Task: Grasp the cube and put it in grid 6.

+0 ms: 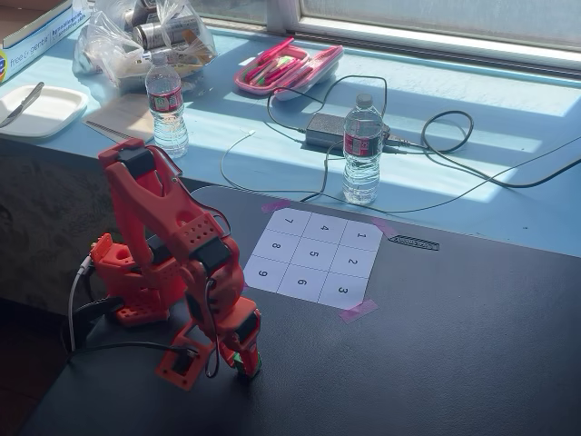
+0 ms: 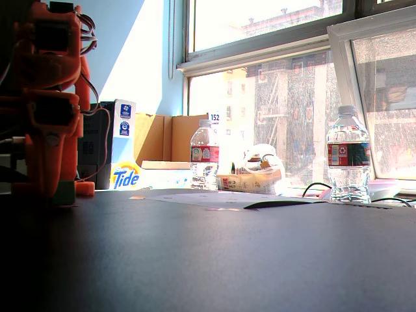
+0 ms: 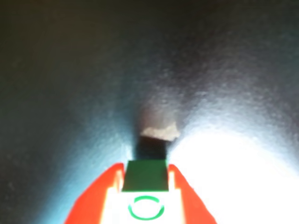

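Note:
The green cube (image 3: 145, 175) sits between my red fingers in the wrist view, which touch it on both sides. Its top face is washed out white and shows a green ring. My gripper (image 3: 145, 169) is shut on it, low over the black table. In a fixed view the gripper (image 1: 245, 361) points down at the table's front left, with a bit of green cube (image 1: 238, 361) showing. In the low fixed view the cube (image 2: 64, 193) is at table level under the gripper (image 2: 57, 194). Grid 6 (image 1: 301, 282) is in the front row of the white paper grid (image 1: 313, 227), to the gripper's upper right.
The arm's base (image 1: 136, 295) stands left of the grid. Pink tape (image 1: 359, 310) holds the paper's corner. Behind the grid on the blue sill are a water bottle (image 1: 362, 150), cables (image 1: 436, 145), a second bottle (image 1: 167, 104) and a pink case (image 1: 286, 68).

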Available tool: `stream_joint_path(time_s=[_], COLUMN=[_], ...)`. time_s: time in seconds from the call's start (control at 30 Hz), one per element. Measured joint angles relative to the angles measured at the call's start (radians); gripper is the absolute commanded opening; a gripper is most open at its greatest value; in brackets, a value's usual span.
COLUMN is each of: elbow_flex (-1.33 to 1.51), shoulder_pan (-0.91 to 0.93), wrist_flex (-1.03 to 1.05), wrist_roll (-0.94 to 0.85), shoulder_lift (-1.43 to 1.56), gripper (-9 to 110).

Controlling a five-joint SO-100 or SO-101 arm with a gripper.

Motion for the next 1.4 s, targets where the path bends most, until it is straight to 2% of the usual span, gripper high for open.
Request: stream_joint_path(time_s=[0.33, 0.7, 1.1, 1.4], elbow_flex=[-0.328, -0.701, -0.782, -0.773], shoulder_pan=[-0.129, -0.471, -0.782, -0.879], wrist_flex=[0.276, 0.555, 0.617, 0.595], wrist_roll=[0.018, 0.132, 0.241, 0.281], shoulder_lift=[0.014, -0.058, -0.229, -0.313], gripper=[0, 0, 0, 0])
